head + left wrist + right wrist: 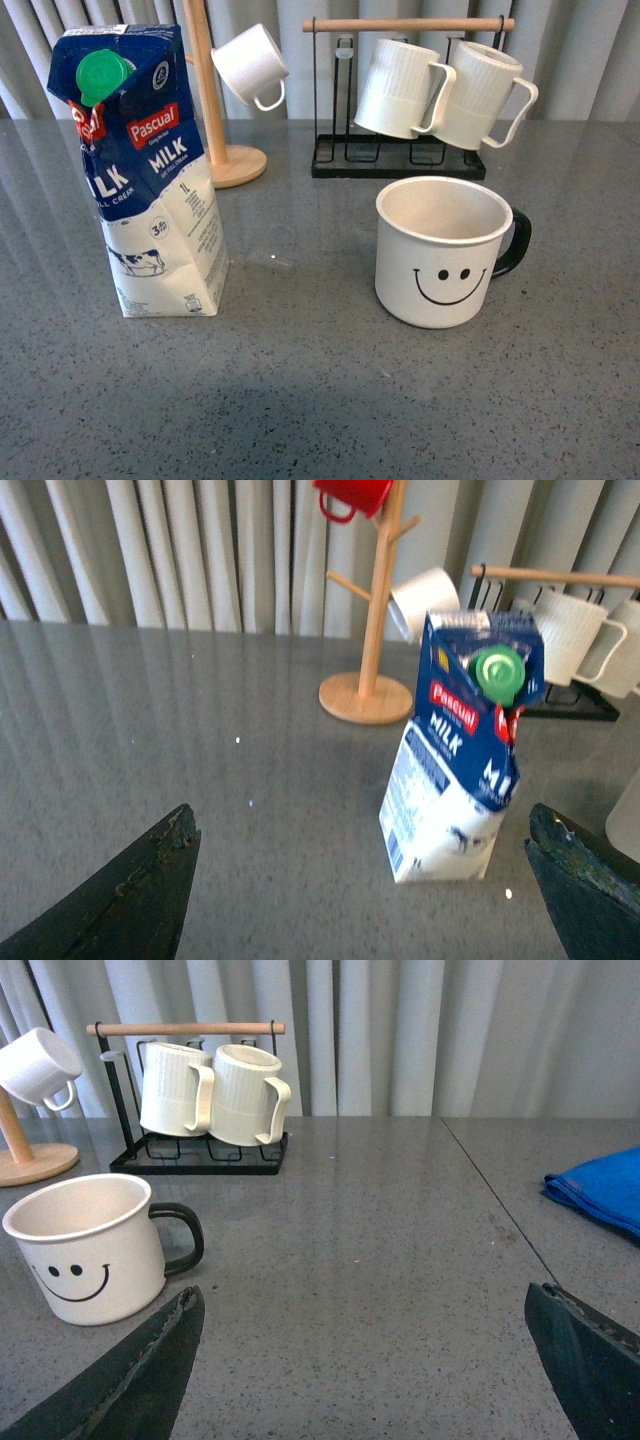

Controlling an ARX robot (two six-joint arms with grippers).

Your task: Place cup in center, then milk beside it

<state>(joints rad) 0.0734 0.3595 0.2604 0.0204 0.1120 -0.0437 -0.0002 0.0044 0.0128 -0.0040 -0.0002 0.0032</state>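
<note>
The cup (442,254), white with a black smiley and a black handle, stands upright on the grey table right of the middle; in the right wrist view the cup (85,1248) sits beyond one open fingertip. The blue and white milk (145,170) carton with a green cap stands at the left, leaning slightly. My left gripper (365,880) is open, with the milk (455,750) ahead between its spread fingers and apart from them. My right gripper (365,1360) is open over bare table beside the cup. Neither arm shows in the front view.
A wooden mug tree (212,100) carries a small white mug (250,66) and a red mug (352,495). A black rack (398,158) at the back holds two ribbed white mugs (440,92). A blue cloth (600,1190) lies far right.
</note>
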